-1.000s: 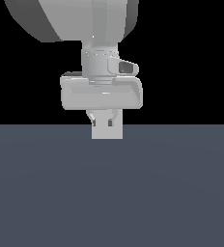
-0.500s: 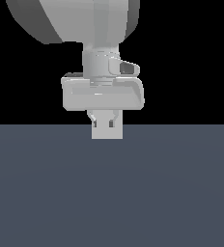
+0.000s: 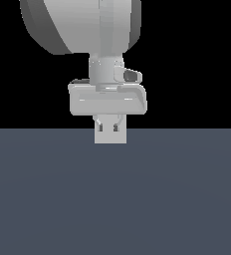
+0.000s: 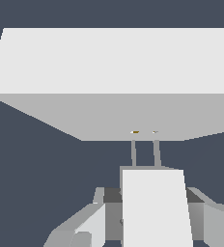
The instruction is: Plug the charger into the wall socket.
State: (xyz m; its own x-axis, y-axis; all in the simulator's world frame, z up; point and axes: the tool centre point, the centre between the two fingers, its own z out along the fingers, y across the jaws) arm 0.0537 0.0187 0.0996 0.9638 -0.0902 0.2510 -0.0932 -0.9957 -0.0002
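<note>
Wrist view: gripper (image 4: 152,212) level, holding charger (image 4: 155,207); prongs at wall socket (image 4: 133,82).

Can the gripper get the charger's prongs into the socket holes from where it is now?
Probably yes. The gripper holds the charger with both prongs pointing at the socket's two holes, roughly lined up, and nothing between them.

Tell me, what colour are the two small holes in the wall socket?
Orange-brown, on the pale grey wall socket; the wrist view shows the holes best.

A flat slate-grey floor (image 3: 115,199) runs back to a plain black backdrop (image 3: 197,60).
</note>
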